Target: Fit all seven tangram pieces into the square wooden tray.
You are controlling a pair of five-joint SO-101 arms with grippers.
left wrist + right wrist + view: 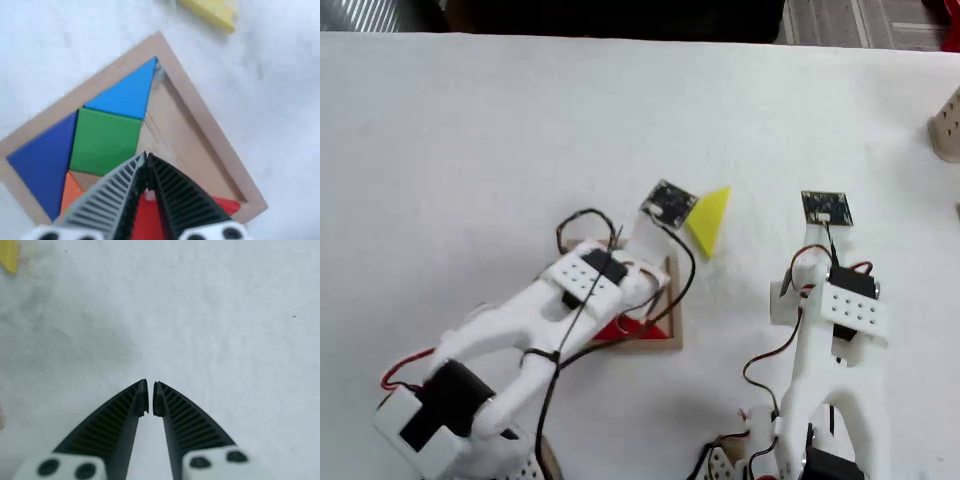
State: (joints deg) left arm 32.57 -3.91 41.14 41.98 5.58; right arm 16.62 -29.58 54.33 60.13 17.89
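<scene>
Near the middle of the white table (470, 130), a square wooden tray (676, 310), largely covered in the high view by the left arm (520, 325). Stretched from a base at the near left corner diagonally toward the tray, wrist bent down over it. Beneath that wrist, the left gripper (146, 162) pinched shut, ribbed fingertips (170, 187) meeting at the point, empty, poised over the red piece (150, 220) at the tray's rim. No telling whether touching that piece or just above it.

Inside the tray, from the left wrist view: light blue triangle (125, 92) tucked into one corner, green square (105, 140) flush against it, dark blue triangle (42, 160) along another side of the green square, orange piece (71, 191) touching both of those. Next to the light blue triangle and the green square, a stretch of bare tray floor (175, 135) running to the rim.

Outside the tray, the yellow triangle (710, 220), flat on the cloth just beyond the tray's far right corner, between the two arms and near the left arm's wrist.

Off to the right, well apart from the tray, the right arm (835, 310), pointing straight away from its base, wrist pitched down over plain cloth. At its end, the right gripper (150, 390) narrowed to a thin slit, holding nothing, above the table.

At the table's far right edge, a tan perforated block (948, 125), well apart from everything else.
</scene>
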